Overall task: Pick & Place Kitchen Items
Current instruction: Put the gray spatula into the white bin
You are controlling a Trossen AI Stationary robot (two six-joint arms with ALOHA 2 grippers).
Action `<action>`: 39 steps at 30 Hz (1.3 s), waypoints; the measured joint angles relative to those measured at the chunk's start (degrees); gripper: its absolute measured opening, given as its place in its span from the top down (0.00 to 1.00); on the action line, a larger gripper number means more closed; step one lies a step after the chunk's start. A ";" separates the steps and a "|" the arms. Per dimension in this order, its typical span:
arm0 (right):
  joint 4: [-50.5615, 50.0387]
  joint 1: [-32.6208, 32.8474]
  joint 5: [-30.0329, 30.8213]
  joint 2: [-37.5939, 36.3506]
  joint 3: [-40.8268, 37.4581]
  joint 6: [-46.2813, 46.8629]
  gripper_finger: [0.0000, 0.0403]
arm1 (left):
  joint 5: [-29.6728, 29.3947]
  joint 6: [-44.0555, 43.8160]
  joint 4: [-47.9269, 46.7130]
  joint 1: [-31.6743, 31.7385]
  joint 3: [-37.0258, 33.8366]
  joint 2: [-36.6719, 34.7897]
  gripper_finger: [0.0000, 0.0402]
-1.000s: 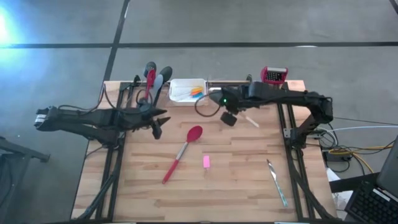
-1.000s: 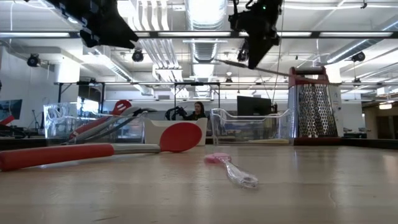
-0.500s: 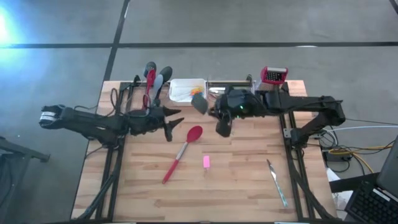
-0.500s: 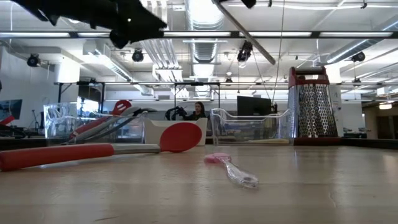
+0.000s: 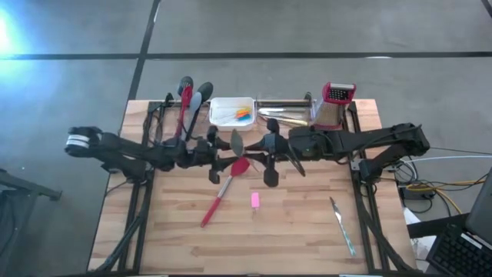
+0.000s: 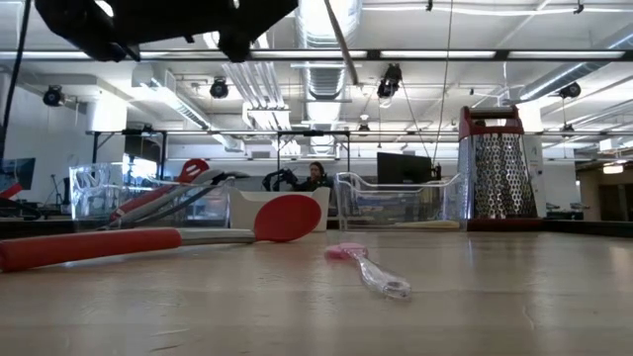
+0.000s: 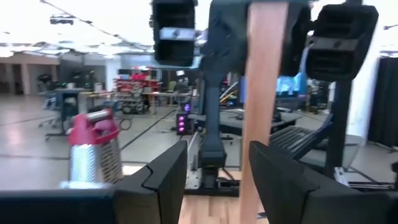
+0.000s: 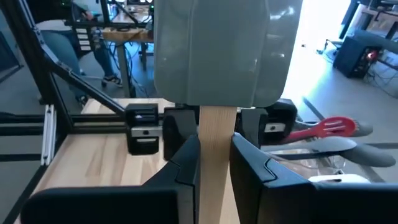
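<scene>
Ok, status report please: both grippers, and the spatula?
Right gripper: jaws shut on spatula handle, mid-air. Left gripper: jaws open at the same handle, not gripping yet. Red spoon lies below, not in the way.

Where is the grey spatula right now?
High view: grey spatula is in the air mid-table, held by the right gripper, above the red spoon.

**Legible text and markings**

No text, label, brand, number or sign can be read in any view. Small pale patches on the dark gripper blocks in the right wrist view may be labels, but they are too small to read.
</scene>
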 joint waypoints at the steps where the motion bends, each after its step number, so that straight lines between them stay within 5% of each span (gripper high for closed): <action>1: 0.70 -0.01 0.00 0.00 -0.47 -0.01 0.89 | 0.96 0.25 0.02 0.00 0.75 0.56 0.56; 18: 2.88 -0.27 -0.09 -0.12 -2.20 -2.17 0.89 | 11.47 0.86 -3.41 0.07 8.07 5.54 0.56; 39: 5.02 -0.29 -1.65 -0.20 -2.20 -1.88 0.89 | 7.30 2.27 -3.21 0.35 10.40 5.71 0.56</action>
